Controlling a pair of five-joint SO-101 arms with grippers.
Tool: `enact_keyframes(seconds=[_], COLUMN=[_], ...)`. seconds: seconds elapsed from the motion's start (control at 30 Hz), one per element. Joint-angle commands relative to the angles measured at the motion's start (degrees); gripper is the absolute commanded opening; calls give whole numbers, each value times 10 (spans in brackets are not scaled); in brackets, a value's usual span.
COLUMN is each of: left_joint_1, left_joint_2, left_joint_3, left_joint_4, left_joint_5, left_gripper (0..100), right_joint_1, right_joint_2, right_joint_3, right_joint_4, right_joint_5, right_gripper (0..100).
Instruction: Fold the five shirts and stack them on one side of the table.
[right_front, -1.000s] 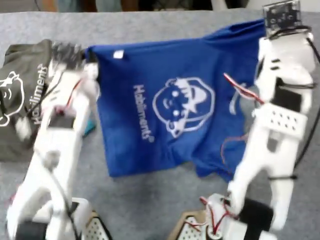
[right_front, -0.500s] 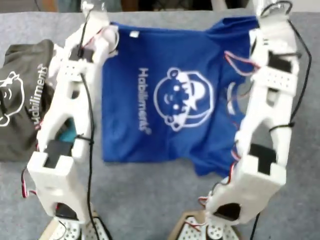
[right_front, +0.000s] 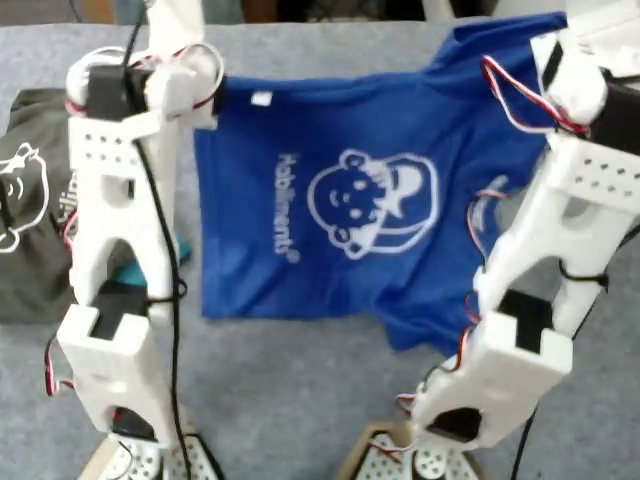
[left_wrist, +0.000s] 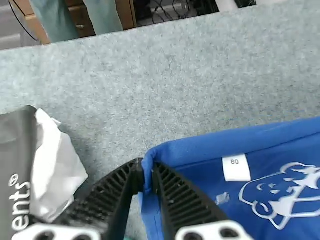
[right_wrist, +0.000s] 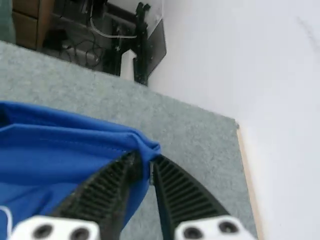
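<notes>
- The blue shirt (right_front: 340, 270) is being held spread out, print up, across the middle of the grey table (right_front: 290, 400).
- Its far corner near the white label is being pinched by the left gripper (left_wrist: 145, 181), with the jaws pressed onto the fabric.
- The opposite far corner is being pinched likewise by the right gripper (right_wrist: 147, 169).
- A dark shirt (right_front: 30, 200) is being kept folded just beside the blue one, on the left arm's side.

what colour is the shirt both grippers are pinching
The shirt is blue with a white cartoon-face print; the high view shows it best.
</notes>
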Motion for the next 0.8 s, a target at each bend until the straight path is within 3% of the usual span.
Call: enact_keyframes(seconds=[0.0,0.1,0.43,0.77], left_joint_1=[-3,3,58,60], left_joint_2=[-29,-99,-439,-659], left_joint_3=[-31,24,258,397], left_joint_4=[19,19,7,-41], left_joint_5=[-5,-6,-4,-8], left_gripper=[29,29,29,29], right_joint_1=[-11,0,92,137], right_joint_2=[-20,-29,-270,-384], right_joint_3=[-70,-127,-103,-100], right_joint_4=[89,141,124,-76], right_joint_5=[-18,-47,-55,-55], right_gripper=[14,14,14,14])
